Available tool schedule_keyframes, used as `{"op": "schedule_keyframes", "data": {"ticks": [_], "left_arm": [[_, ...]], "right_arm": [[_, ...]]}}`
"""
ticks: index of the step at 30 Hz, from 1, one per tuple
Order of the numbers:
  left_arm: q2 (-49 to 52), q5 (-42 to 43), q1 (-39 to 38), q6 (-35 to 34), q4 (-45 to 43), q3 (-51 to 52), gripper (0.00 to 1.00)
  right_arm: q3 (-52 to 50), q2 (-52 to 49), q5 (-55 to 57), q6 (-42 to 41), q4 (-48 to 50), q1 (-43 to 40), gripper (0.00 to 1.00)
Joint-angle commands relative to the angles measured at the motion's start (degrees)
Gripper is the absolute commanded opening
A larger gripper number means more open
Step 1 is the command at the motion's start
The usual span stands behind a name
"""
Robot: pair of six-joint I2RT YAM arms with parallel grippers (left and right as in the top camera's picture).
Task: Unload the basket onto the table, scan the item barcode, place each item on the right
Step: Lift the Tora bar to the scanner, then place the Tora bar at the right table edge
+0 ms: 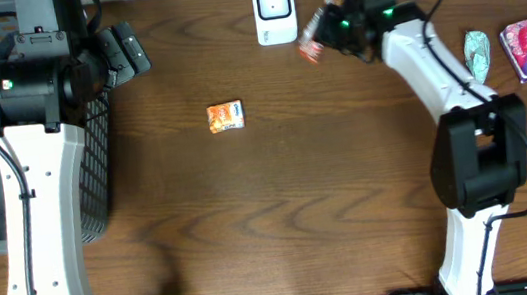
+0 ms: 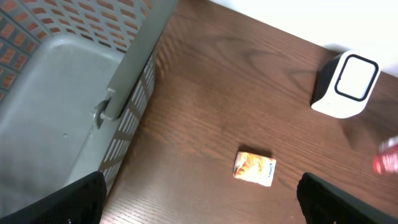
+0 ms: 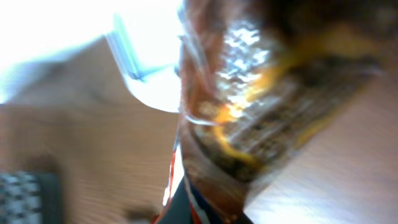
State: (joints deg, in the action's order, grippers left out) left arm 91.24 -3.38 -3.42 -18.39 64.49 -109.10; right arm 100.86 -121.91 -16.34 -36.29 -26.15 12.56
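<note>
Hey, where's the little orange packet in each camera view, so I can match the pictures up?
Overhead: the orange packet lies left of centre, below and left of the white scanner.
Left wrist: lower middle, again below and left of the scanner.
Right wrist: not in it; a blurred wrapper fills the frame.
Shared landmark: the white scanner, clear in the overhead and left wrist views.

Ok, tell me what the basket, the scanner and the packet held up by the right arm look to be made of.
Basket: likely moulded plastic, matt grey, with a regular lattice of holes in its walls. Scanner: probably hard plastic, smooth white shell with a glossier window. Packet: thin foil or film wrapper, shiny; it is crinkled and throws bright glints.
</note>
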Motion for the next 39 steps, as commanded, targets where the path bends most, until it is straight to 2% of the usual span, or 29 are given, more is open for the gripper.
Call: {"op": "schedule_keyframes", "data": {"ticks": [1, 3, 5, 8, 10, 16, 19, 23, 24, 29, 32, 36, 39], "left_arm": [[0.2, -0.3, 0.2, -0.3, 0.2, -0.2, 0.98], [0.2, -0.3, 0.2, -0.3, 0.2, -0.2, 0.98], [0.2, -0.3, 0.2, -0.3, 0.2, -0.2, 0.98], [0.2, -0.3, 0.2, -0.3, 0.2, -0.2, 0.98], [0.2, -0.3, 0.2, -0.3, 0.2, -0.2, 0.98], [0.2, -0.3, 0.2, -0.3, 0.2, -0.2, 0.98], [0.2, -0.3, 0.2, -0.3, 0.2, -0.2, 0.98], [0.2, -0.3, 0.2, -0.3, 0.2, -0.2, 0.98], [0.2, -0.3, 0.2, -0.3, 0.2, -0.2, 0.98], [0.2, -0.3, 0.2, -0.3, 0.2, -0.2, 0.98], [0.2, -0.3, 0.2, -0.3, 0.2, -0.2, 0.98], [0.2, -0.3, 0.2, -0.3, 0.2, -0.2, 0.98], [0.2, -0.3, 0.2, -0.3, 0.2, -0.2, 0.98]], "right_arm": [[0.5, -2.7, -0.1, -10.6, 8.2, 3.3, 0.01], [0.6, -4.8, -0.1, -15.0, 14.4, 4.3, 0.01], [0.6, -8.7, -0.3, -21.9, 24.8, 5.2, 0.01], [0.7, -11.3, -1.0, -26.8, 31.8, 5.3, 0.01], [1.1, -12.3, -1.0, -26.9, 34.4, 5.2, 0.01], [4.7, -12.2, -0.1, -24.2, 31.5, 4.7, 0.01], [9.3, -11.6, 0.2, -18.8, 24.7, 3.5, 0.01], [15.6, -8.8, 4.0, -12.7, 9.9, -0.2, 0.01], [18.7, -6.6, 8.8, -8.5, -0.5, -3.0, 0.01], [21.9, -2.8, 28.7, -2.6, -23.1, -10.4, 0.01], [21.9, -2.5, 35.8, 6.8, -30.9, -15.3, 0.01], [21.6, -3.0, 36.9, 22.4, -37.5, -21.4, 0.01], [21.5, -3.0, 42.6, 23.3, -41.0, -24.7, 0.04]]}}
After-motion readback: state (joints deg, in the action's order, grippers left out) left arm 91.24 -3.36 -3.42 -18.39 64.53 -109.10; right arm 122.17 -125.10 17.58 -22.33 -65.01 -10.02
